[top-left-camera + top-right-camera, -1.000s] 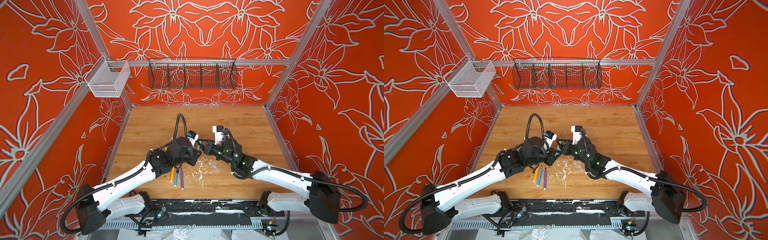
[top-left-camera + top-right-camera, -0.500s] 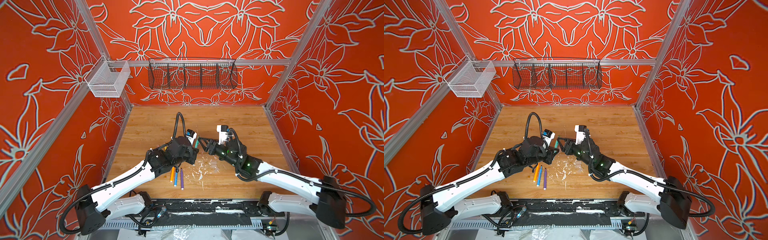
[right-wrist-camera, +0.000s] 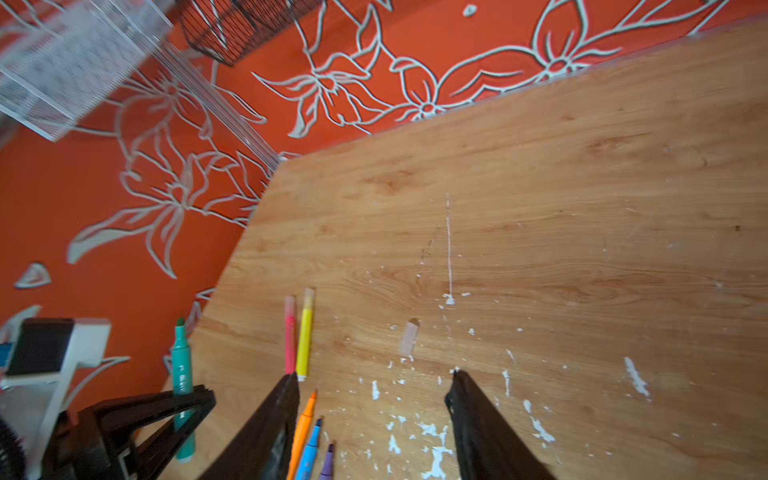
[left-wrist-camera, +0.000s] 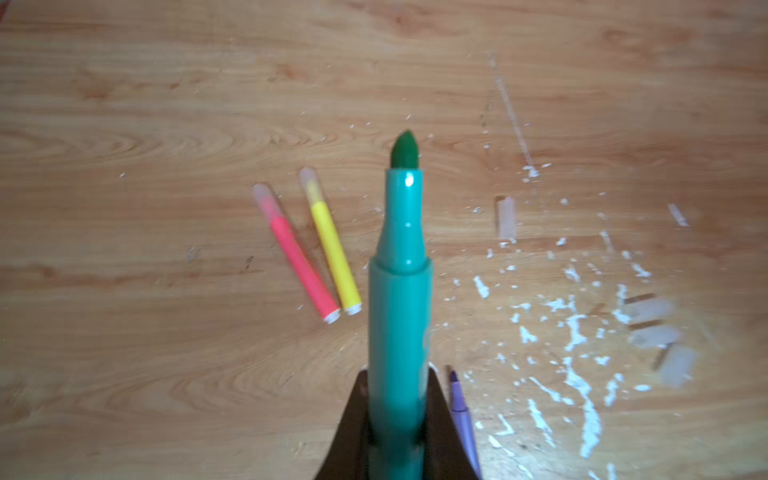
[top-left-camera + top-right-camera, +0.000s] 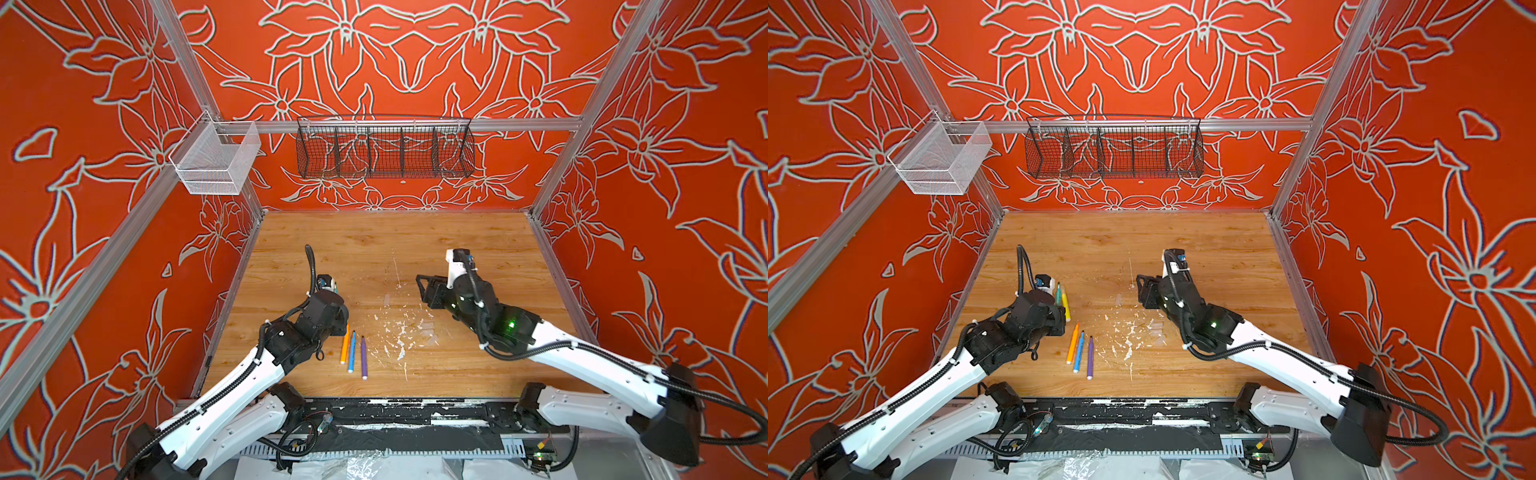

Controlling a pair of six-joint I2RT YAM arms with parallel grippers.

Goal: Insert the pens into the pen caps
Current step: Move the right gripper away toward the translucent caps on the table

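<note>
My left gripper (image 4: 398,419) is shut on a green pen (image 4: 401,291) whose bare felt tip points away from the wrist; the same green pen (image 5: 1058,292) shows in a top view. My right gripper (image 3: 374,386) stands open and holds nothing, hovering right of centre (image 5: 420,286). Orange (image 5: 345,345), blue (image 5: 352,352) and purple (image 5: 363,358) pens lie uncapped side by side near the front. A red-pink pen (image 4: 297,253) and a yellow pen (image 4: 332,249) lie together, each wearing a clear cap. One loose pen cap (image 4: 507,218) lies mid-table, with three more (image 4: 654,336) further right.
White flecks and scratches (image 5: 399,332) are scattered over the wooden table (image 5: 478,237) between the arms. A black wire basket (image 5: 384,149) hangs on the back wall and a white mesh basket (image 5: 216,162) on the left rail. Orange walls close three sides.
The grippers were together at mid-table. The right one has opened and drawn back to the right. The left one has closed on the green pen and moved left with it.
</note>
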